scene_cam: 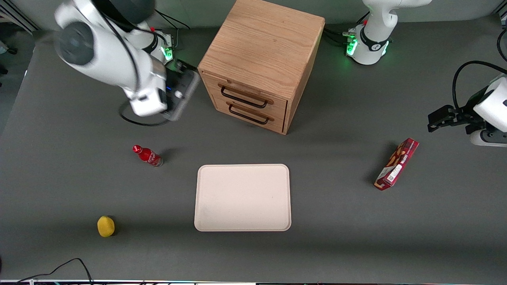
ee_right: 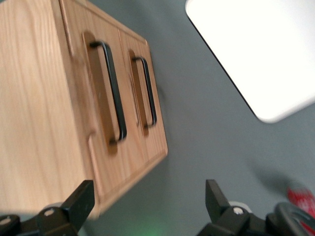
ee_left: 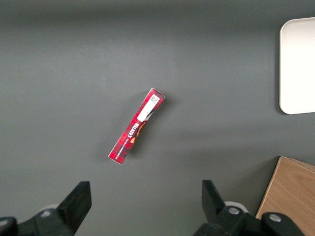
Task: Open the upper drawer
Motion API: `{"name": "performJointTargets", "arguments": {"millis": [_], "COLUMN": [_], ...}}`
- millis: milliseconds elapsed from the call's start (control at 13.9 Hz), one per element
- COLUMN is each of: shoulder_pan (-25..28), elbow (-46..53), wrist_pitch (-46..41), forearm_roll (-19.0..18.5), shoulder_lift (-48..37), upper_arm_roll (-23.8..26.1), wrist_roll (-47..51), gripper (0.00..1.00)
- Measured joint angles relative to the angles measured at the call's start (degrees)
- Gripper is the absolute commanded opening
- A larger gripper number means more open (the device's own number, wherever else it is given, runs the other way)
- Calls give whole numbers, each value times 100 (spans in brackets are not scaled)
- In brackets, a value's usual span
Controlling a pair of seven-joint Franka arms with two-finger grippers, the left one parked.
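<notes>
The light oak cabinet (scene_cam: 261, 43) stands at the back middle of the table. Its upper drawer (scene_cam: 247, 93) has a wide black bar handle (scene_cam: 242, 98) and looks shut. The matching bottom drawer (scene_cam: 253, 113) under it also looks shut. In the right wrist view the upper drawer's handle (ee_right: 110, 93) is the one nearer the cabinet's top, and the bottom drawer's handle (ee_right: 146, 91) is beside it. My right gripper (scene_cam: 184, 91) hovers beside the cabinet, toward the working arm's end, apart from the handles. The gripper (ee_right: 149, 191) is open and empty.
A white tray (scene_cam: 243, 197) lies nearer the front camera than the cabinet. A red bottle (scene_cam: 147, 155) and a yellow object (scene_cam: 105, 226) stand toward the working arm's end. A red snack box (scene_cam: 397, 163) lies toward the parked arm's end.
</notes>
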Motion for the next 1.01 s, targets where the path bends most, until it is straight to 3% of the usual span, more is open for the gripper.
{"name": "performJointTargets", "arguments": {"millis": [361,1010], "shoulder_pan": [72,97], "elbow": [56,-416], "wrist_pitch": [804,1477], "forearm_roll": [40,44], "shoulder_lift": [906,1080], "upper_arm_roll": [345,880], "wrist_roll": [-11,258], "gripper": [100,100]}}
